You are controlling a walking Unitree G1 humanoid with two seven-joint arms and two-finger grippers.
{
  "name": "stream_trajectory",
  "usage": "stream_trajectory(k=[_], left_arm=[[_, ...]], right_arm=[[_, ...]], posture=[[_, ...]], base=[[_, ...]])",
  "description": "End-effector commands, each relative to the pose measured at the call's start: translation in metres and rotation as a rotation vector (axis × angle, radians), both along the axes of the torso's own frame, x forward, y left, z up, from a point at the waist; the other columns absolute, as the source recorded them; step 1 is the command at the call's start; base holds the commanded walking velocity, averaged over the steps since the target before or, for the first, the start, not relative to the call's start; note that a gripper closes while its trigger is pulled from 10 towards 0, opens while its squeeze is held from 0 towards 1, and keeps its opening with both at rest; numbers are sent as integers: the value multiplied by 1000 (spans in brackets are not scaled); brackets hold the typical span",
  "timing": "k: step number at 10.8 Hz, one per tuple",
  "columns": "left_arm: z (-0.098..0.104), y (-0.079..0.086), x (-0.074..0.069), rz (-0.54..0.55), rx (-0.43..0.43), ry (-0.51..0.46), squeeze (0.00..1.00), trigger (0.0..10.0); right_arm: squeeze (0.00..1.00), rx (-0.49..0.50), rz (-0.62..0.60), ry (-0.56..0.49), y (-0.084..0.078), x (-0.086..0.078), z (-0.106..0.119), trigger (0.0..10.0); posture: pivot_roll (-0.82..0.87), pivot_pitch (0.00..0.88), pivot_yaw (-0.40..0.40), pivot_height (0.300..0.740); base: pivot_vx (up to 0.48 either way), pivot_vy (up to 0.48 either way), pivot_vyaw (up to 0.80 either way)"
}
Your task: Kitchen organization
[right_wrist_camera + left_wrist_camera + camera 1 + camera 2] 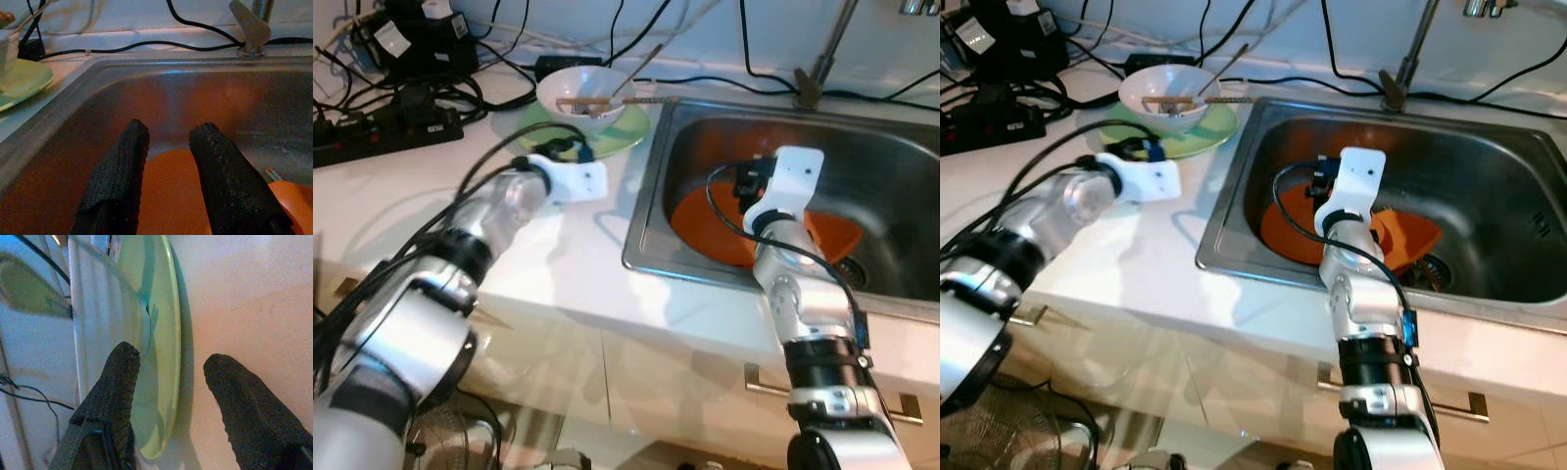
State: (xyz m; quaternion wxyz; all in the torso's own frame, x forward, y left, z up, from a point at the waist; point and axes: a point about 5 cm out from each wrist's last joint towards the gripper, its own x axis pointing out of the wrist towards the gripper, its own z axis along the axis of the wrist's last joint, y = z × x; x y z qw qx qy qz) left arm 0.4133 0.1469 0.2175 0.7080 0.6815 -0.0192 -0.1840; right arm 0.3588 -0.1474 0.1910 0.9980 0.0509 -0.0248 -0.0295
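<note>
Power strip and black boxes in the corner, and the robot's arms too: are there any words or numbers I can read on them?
There are none that can be read.
Power strip: pale marks on top, too blurred to read.
Black adapters: white labels, print too small to read.
Left gripper and right gripper: no writing shows on the white wrist housings.
Green plate, white bowl, orange plate and sink: plain.
</note>
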Motion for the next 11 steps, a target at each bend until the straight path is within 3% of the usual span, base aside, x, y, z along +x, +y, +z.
stream_trajectory(k=[1, 3, 4, 5, 8, 11], left_arm=[[-14, 2, -1, 8, 81, 40, 0, 10000], [-13, 3, 1, 29, 107, 27, 0, 10000], [-14, 5, 1, 47, 110, 23, 0, 6471], [-15, 7, 2, 64, 113, 22, 0, 0], [-17, 20, 2, 121, 116, 23, 0, 0], [-19, 22, 2, 135, 124, 24, 0, 0]], right_arm=[[0, 10, 0, 12, -1, -5, -2, 10000], [0, 5, 4, 23, -1, -9, -3, 10000], [0, 4, 7, 29, -1, -11, -3, 10000], [0, 3, 10, 35, 0, -12, -3, 10000], [0, 1, 19, 41, 1, -12, -1, 10000], [0, 2, 5, 35, -2, -13, 1, 10000]], posture=[[83, 184, 25, 725], [71, 200, 18, 725], [70, 203, 15, 725], [68, 207, 11, 725], [69, 198, 9, 725], [55, 185, 18, 725]], base=[[0, 0, 0], [0, 0, 0], [0, 0, 0], [0, 0, 0], [0, 0, 0], [0, 0, 0]])
